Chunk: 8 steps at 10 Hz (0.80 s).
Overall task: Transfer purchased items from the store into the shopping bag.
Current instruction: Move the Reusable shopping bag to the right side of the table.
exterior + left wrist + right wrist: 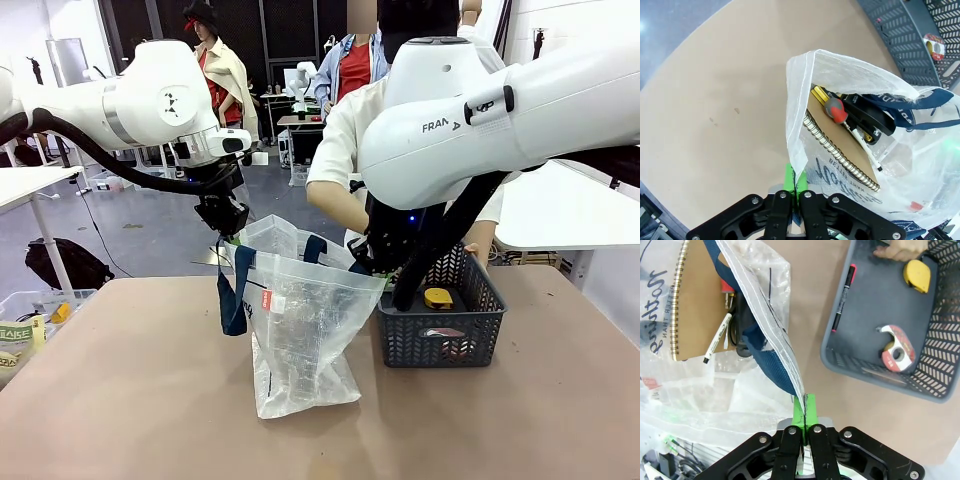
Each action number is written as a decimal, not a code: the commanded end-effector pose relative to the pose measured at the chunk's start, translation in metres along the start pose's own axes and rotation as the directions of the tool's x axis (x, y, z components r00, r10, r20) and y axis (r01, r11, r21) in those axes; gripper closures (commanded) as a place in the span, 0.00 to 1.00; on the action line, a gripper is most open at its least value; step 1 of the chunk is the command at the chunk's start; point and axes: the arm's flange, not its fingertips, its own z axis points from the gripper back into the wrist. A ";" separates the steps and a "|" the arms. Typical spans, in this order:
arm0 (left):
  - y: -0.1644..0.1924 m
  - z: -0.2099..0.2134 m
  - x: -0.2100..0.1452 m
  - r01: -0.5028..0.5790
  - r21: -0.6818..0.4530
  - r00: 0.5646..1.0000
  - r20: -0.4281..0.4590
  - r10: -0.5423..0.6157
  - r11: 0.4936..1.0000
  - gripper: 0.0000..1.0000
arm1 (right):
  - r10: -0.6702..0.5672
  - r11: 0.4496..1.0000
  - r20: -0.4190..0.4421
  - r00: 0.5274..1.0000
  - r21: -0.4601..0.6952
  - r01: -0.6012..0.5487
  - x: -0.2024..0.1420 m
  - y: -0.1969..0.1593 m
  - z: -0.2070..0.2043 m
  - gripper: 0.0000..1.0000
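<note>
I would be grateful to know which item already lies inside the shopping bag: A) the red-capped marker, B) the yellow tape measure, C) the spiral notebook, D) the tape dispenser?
C: the spiral notebook sits inside the shopping bag, whereas the other three lie in the basket.
</note>
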 end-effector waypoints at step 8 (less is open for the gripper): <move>0.000 0.001 -0.003 -0.012 0.005 1.000 0.005 0.012 1.000 1.00 | -0.005 1.000 0.004 1.000 0.002 0.005 -0.001 -0.001 0.000 1.00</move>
